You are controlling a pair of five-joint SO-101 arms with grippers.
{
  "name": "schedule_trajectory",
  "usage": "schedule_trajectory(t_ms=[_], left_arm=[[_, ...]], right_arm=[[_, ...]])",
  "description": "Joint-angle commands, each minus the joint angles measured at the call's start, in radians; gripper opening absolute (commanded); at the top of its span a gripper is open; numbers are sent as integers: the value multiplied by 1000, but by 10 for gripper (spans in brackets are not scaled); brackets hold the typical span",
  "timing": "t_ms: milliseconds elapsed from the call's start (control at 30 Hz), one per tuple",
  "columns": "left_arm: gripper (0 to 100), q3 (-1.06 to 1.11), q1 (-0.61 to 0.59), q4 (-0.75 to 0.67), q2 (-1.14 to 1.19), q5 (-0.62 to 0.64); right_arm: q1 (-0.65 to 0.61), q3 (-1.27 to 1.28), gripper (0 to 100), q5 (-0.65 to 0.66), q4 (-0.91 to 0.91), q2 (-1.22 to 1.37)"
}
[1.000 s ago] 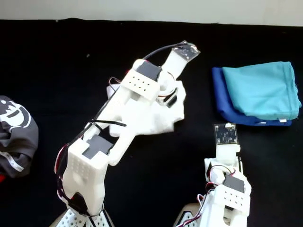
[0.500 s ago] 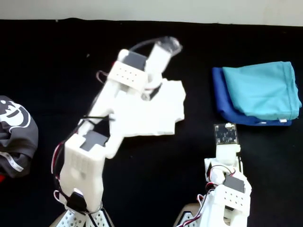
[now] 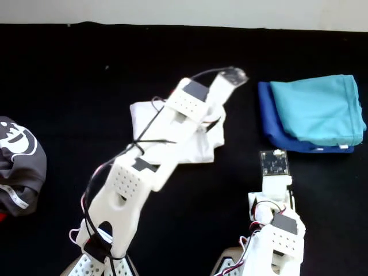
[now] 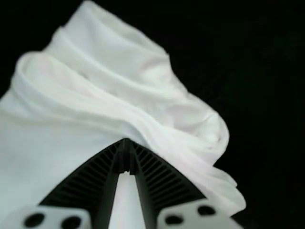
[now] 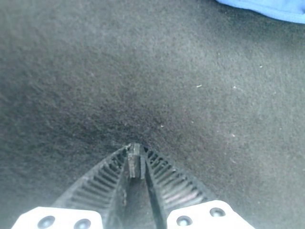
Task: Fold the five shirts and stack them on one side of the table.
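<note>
Left wrist view: the left claw (image 4: 125, 155) is closed, its two black tips meeting on a ridge of the white shirt (image 4: 95, 95) and pinching the cloth. Ahead of the tips the fabric is bunched into several rolled folds; beyond them lies the black desk (image 4: 267, 71).

High view: the left arm (image 3: 144, 172) stretches out over the middle of the desk (image 3: 86, 69) and covers much of the white shirt (image 3: 144, 115). The shirt lies crumpled under the arm, with one flat part showing to the far side from the stack. The claw tips themselves are hidden by the arm here.

Right wrist view: the right claw (image 5: 136, 162) is closed on nothing, tips together just above bare desk (image 5: 143, 71). An edge of the blue shirt (image 5: 267, 7) lies ahead of it, apart from the tips.

High view: the right arm (image 3: 276, 230) is drawn back at the near edge. Ahead of it a folded turquoise shirt (image 3: 316, 109) rests on the folded blue shirt (image 3: 273, 123), near the left claw but not touching the white shirt. A dark grey shirt (image 3: 17, 161) with a white print lies unfolded well apart from both claws, at the desk's opposite edge
</note>
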Motion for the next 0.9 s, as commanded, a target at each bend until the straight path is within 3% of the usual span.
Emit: schedule_trajectory(t_ms=[0, 133, 333, 433, 600, 733, 867], left_arm=[[10, -139, 13, -11, 19, -5], [10, -231, -10, 25, 41, -5], [12, -383, -44, 252, 31, -5], [90, -374, -35, 328, 35, -5], [242, -291, -33, 311, 35, 23], [245, -240, -31, 242, 35, 147], [245, -180, -30, 195, 35, 157]], right_arm=[[22, 38, 5, -11, -36, -8], [22, 38, 5, -11, -38, -8], [22, 38, 5, -11, -38, -8], [22, 38, 5, -11, -38, -8], [22, 38, 5, -11, -38, -8], [22, 38, 5, -11, -38, -8], [22, 38, 5, -11, -38, -8]])
